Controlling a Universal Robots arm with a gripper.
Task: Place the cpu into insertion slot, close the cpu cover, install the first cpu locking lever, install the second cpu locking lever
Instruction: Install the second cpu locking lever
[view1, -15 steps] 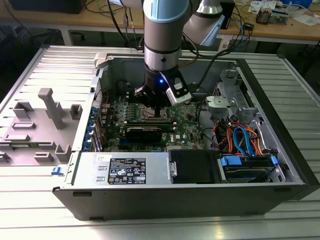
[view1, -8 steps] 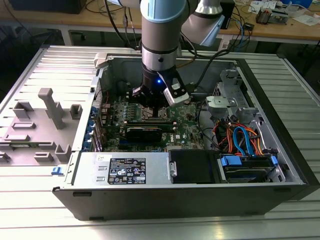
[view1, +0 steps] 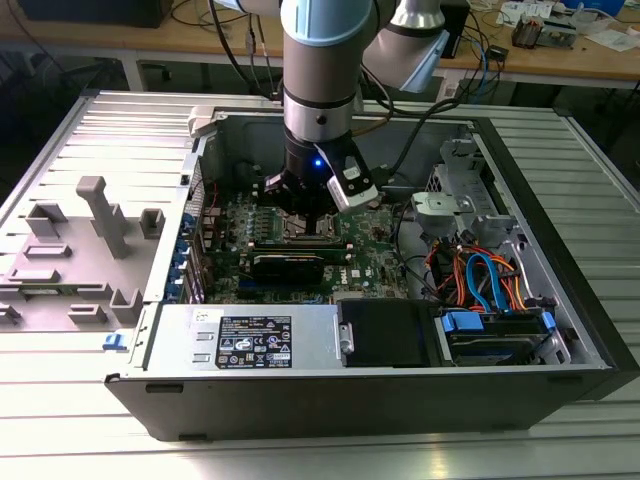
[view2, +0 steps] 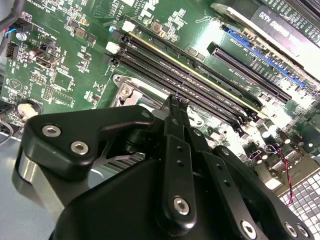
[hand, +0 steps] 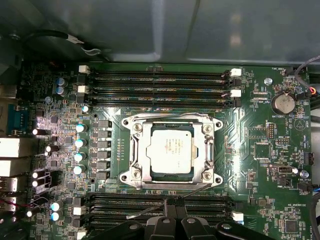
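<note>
- Cpu (hand: 170, 150) is seen in the first wrist view seated in the insertion slot (hand: 131, 150), the cpu cover (hand: 172, 119) shut around it; a thin lever (hand: 167, 197) slants at 6 o'clock, between socket and tool (hand: 169, 217).
- Second wrist view: tool (view2: 172, 107) fingertips are pressed together at the socket's edge beside the memory slots (view2: 200, 80).
- Exterior view: tool (view1: 305, 215) is planted over the motherboard (view1: 375, 255) inside the case.
</note>
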